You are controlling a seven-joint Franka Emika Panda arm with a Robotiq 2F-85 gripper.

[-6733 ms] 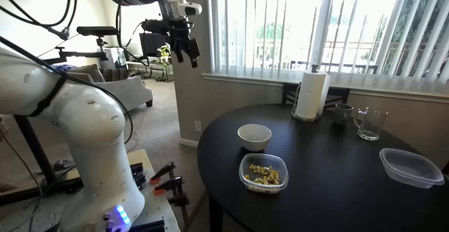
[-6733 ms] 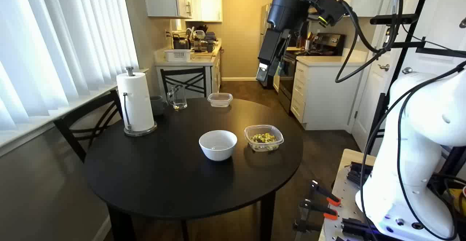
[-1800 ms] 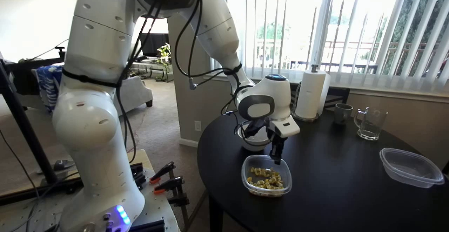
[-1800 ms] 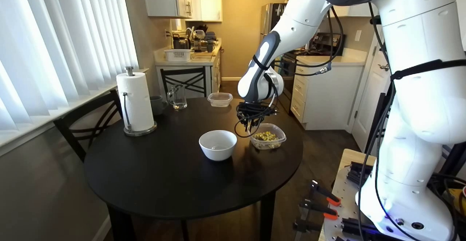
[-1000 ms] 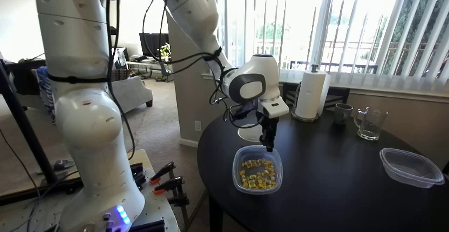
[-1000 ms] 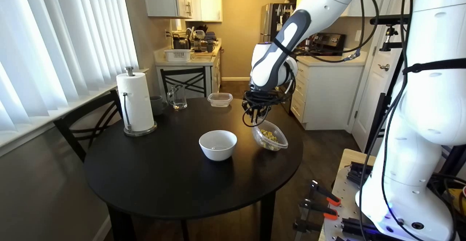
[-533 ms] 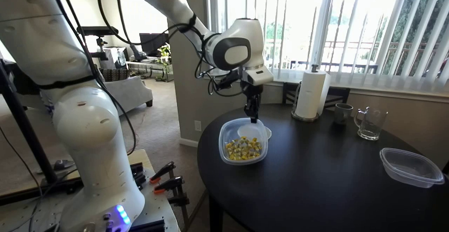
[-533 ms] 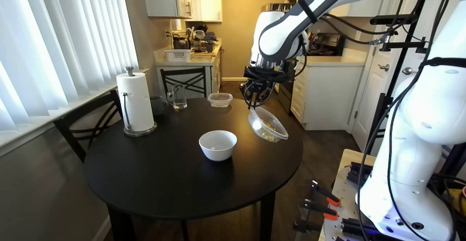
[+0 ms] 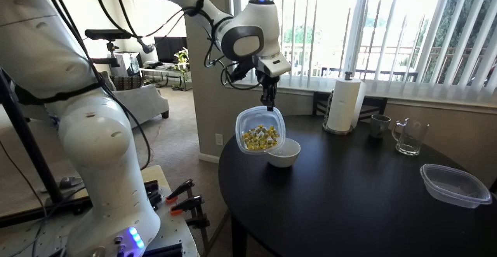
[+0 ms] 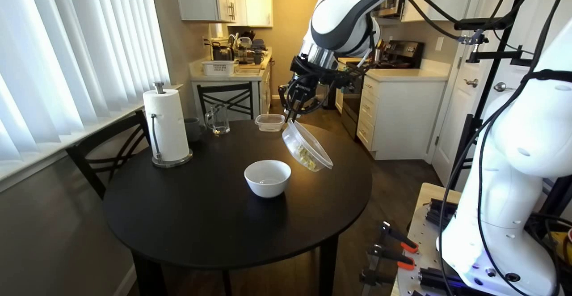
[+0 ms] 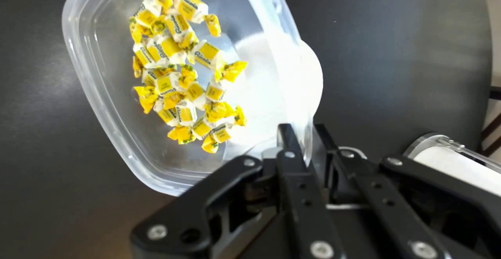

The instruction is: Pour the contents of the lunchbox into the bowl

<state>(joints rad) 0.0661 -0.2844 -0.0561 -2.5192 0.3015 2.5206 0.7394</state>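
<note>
My gripper (image 11: 304, 129) is shut on the rim of the clear lunchbox (image 11: 105, 112), one finger inside the wall and one outside. In both exterior views the lunchbox (image 9: 252, 118) (image 10: 297, 140) hangs above the table, steeply tilted, its held edge up. Its low edge points away from the white bowl (image 10: 267, 183). The contents (image 11: 176, 71), yellow-and-white wrapped pieces, lie together inside, toward the low side in an exterior view (image 10: 307, 158). The bowl (image 9: 286, 155) stands upright on the table beside and below the lunchbox; part of it shows through the clear wall in the wrist view.
On the dark round table (image 10: 192, 224) stand a paper towel roll (image 9: 343, 105), a grey cup (image 9: 379, 126) and a glass mug (image 9: 411, 138). A larger clear container (image 9: 454, 187) sits near the table's edge. Chairs and a window with blinds are behind.
Several seconds ago the gripper was raised, apart from the lunchbox on the table. Over the last second, the held lunchbox has risen, tilted more steeply and come nearer the bowl, contents still inside.
</note>
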